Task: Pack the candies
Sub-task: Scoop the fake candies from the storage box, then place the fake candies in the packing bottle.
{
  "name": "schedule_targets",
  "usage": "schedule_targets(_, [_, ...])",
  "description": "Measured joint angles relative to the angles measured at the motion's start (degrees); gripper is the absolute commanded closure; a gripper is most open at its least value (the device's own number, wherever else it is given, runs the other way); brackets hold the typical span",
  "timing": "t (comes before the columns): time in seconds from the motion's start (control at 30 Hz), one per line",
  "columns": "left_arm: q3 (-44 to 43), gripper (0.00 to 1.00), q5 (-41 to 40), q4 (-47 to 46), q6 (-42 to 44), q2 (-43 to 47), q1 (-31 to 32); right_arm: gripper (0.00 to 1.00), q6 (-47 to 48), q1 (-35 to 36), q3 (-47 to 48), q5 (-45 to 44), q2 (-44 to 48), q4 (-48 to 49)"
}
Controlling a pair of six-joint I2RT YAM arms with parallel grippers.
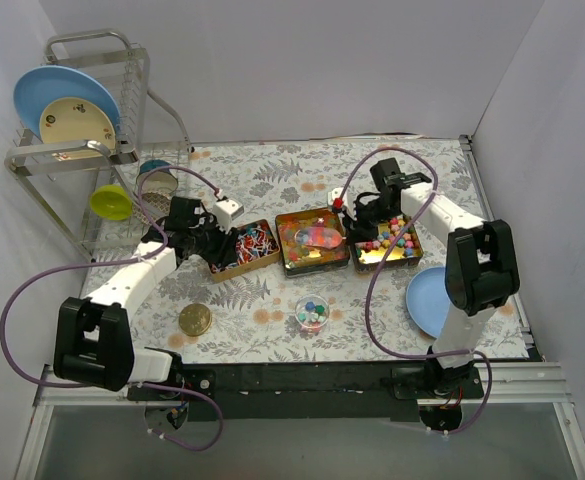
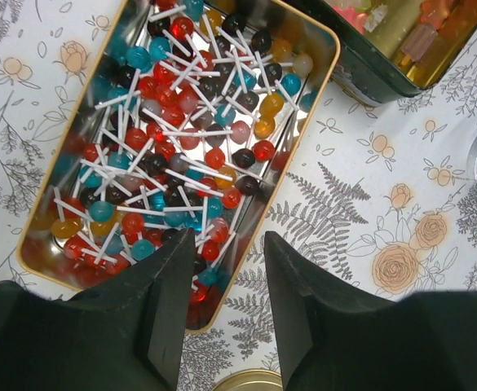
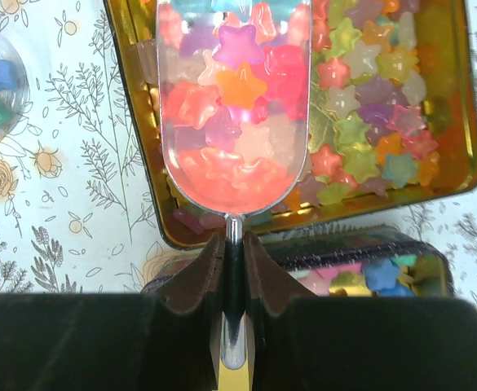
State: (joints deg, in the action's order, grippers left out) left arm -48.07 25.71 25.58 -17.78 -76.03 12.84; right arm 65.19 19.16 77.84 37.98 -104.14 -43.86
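Observation:
Three open gold tins sit side by side. The left tin point(image 1: 244, 248) holds red, blue and orange lollipops point(image 2: 173, 147) with white sticks. The middle tin point(image 1: 310, 240) holds glossy star gummies point(image 3: 368, 122). The right tin point(image 1: 387, 243) holds pastel multicolour candies point(image 3: 377, 273). My left gripper point(image 2: 222, 269) is open and empty, straddling the lollipop tin's near rim. My right gripper point(image 3: 233, 244) is shut on the handle of a metal scoop point(image 3: 234, 106), which is full of star gummies and held over the middle tin.
A small clear round tub point(image 1: 312, 314) with a few candies stands in front of the tins. A round gold lid point(image 1: 195, 320) lies front left. A blue plate point(image 1: 427, 300) lies front right. A dish rack point(image 1: 82, 130) with plates stands back left.

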Motion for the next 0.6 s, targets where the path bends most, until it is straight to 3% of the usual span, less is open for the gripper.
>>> schedule_targets(0.23, [-0.9,0.46,-1.4,-1.2,-1.3,0.0,0.0,0.99,0.8,-0.4,-0.2,-1.4,7.5,-1.4])
schedule_targets(0.6, [2.8,0.40,-1.5,-2.8,-2.8,7.7,0.0,0.99,7.5,3.8,-0.1,-10.9,19.2,-17.7])
